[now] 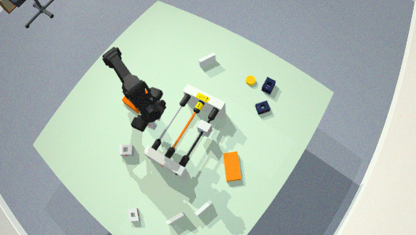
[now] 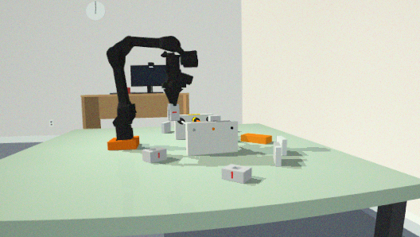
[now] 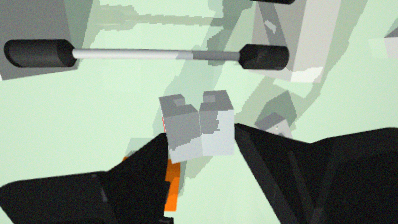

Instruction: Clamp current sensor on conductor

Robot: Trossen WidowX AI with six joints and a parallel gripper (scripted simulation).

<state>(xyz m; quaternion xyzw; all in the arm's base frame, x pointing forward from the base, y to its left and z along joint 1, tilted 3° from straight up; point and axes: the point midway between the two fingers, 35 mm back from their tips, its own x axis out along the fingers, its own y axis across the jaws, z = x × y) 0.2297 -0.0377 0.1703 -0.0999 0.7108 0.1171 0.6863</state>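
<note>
The open sensor (image 1: 152, 125) (image 2: 173, 113) (image 3: 216, 132) is pale grey, with a red mark on one side. It hangs above the table, its two halves spread in a narrow V with the gap facing the light grey rod. My gripper (image 2: 173, 104) (image 3: 200, 133) is shut on it, one finger on each side. The rack (image 1: 164, 161) (image 2: 211, 139) carries a light grey rod (image 1: 169, 123) (image 3: 130, 53), an orange rod (image 1: 184, 131) and a black rod (image 1: 194, 146). A yellow tag (image 1: 199, 106) is at the orange rod's far end; its lettering is unreadable. The sensor is beside the rack, round no rod.
A white block (image 1: 204, 126) sits on the black rod. Two white sensor-like blocks (image 1: 126, 150) (image 2: 236, 174) lie nearer the front. Two navy blocks (image 1: 269, 85), a yellow disc (image 1: 250, 80), an orange block (image 1: 232, 166) (image 2: 256, 138) and upright white plates (image 1: 207, 60) stand around the rack.
</note>
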